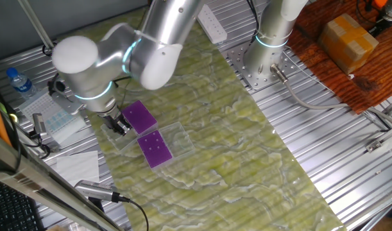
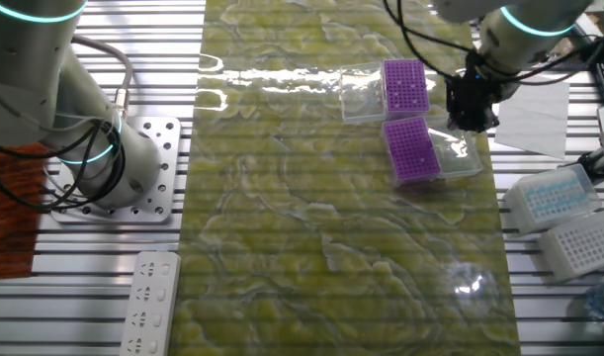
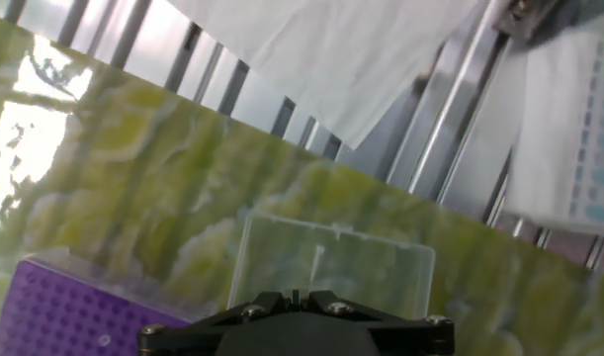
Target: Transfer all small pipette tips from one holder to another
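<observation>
We couldn't tell how our fingers [image 1: 121,124] stood; beside the purple plates [image 1: 140,117], they risked knocking tips loose.

We record a ribbed metal desk [image 2: 331,336] carrying a green marbled mat [image 2: 321,227]. On the mat we list two purple tip racks [image 2: 414,148] [image 2: 405,86] with clear hinged lids [image 3: 331,262]. Off the mat we note white paper [image 2: 539,114], two pale tip boxes [image 2: 554,195], a power strip [image 2: 151,307].
</observation>
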Tool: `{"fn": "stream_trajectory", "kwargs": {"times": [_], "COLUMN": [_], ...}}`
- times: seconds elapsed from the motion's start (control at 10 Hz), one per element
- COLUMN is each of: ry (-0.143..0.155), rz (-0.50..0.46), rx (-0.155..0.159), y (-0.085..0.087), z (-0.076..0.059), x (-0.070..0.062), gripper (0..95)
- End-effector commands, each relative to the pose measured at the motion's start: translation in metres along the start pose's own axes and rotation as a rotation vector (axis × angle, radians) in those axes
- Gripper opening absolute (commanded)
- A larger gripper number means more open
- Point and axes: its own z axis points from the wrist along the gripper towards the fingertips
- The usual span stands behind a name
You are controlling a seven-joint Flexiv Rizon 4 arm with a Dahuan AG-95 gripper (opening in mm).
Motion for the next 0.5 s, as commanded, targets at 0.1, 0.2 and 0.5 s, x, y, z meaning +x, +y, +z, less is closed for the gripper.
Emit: {"fn": "stream_trajectory", "kwargs": {"times": [0.1,0.2,0.5], "ry": [0.067,0.073,0.082], "rz": [0.032,0.035,0.033], "rx": [-0.012,-0.014,-0.017], "y": [0.0003,0.0003,0.0003], "z": [0.0009,0.0009,0.0009], "x": [-0.0019,-0.0019,-0.0019], "gripper": [0.0,0.0,0.0]}}
